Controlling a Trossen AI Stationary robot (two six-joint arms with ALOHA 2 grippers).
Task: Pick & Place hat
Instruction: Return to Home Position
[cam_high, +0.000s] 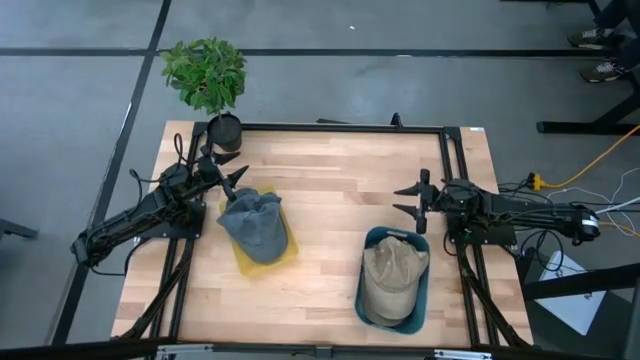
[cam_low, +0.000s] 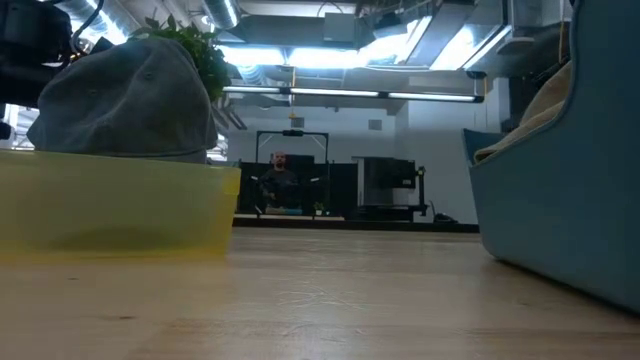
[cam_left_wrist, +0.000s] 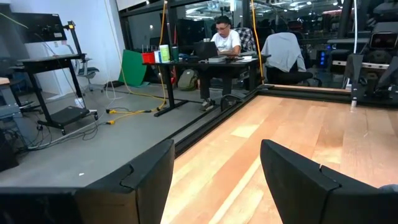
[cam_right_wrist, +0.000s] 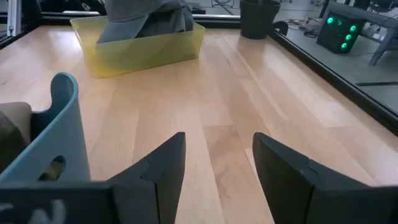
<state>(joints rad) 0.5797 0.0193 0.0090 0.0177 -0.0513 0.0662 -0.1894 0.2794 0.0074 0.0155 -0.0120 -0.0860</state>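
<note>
Gray cap (cam_high: 252, 225) hides yellow bin (cam_high: 289, 252) floor; left gripper (cam_high: 237, 186), right gripper (cam_high: 398, 199) fingers apart.

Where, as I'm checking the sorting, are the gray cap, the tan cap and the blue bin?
gray cap (cam_high: 250, 225), high view, its crown.
tan cap (cam_high: 395, 268), high view, its crown.
blue bin (cam_high: 362, 290), high view, its rim.

You have two bins on the table (cam_high: 330, 190): left bin (cam_high: 288, 250) holding one cap (cam_high: 252, 222), right bin (cam_high: 363, 288) nearer you holding the other cap (cam_high: 393, 277). Plant (cam_high: 207, 72) at far-left corner. Left gripper (cam_high: 236, 184) just behind left bin, right gripper (cam_high: 398, 199) behind right bin.
</note>
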